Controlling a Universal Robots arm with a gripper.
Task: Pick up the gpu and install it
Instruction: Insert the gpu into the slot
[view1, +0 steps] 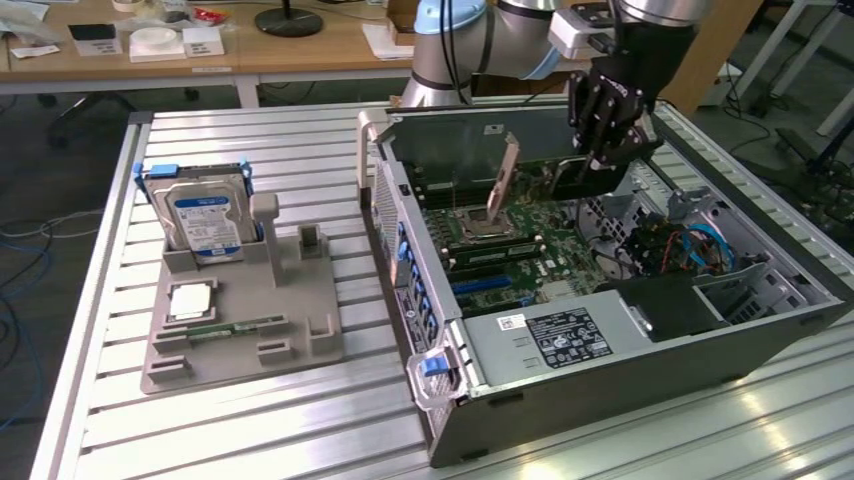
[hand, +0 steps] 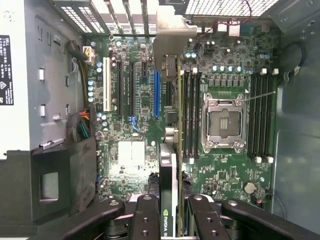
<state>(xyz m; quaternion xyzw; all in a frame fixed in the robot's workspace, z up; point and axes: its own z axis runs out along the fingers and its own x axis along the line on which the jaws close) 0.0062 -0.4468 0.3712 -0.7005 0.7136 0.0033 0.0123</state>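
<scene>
- The black gripper (view1: 610, 150) on the arm pinches the gpu (view1: 594, 180), a thin green circuit-board card with a black cooler block and a silver metal end bracket; its fingers (hand: 147, 216) press the card from both sides.
- In the wrist view the gripper (hand: 175, 207) holds the gpu (hand: 167, 172) edge-on, the silver bracket at the far end towards the slotted back wall of the case.
- The card hangs inside the open grey metal computer case (view1: 641, 380), over the green motherboard (view1: 534, 250); I cannot tell whether it touches the board.
- Seen from the wrist, the card lies between the long blue slot (hand: 157, 92) and the row of black memory slots (hand: 192, 115), with the square metal processor socket (hand: 223, 122) beyond those.
- At the exterior view's left, a grey plastic tray (view1: 240, 360) on the ribbed aluminium table (view1: 267, 140) carries an upright silver hard drive with a blue-white label (view1: 207, 220) and a narrow green memory stick (view1: 238, 327) lying flat.
</scene>
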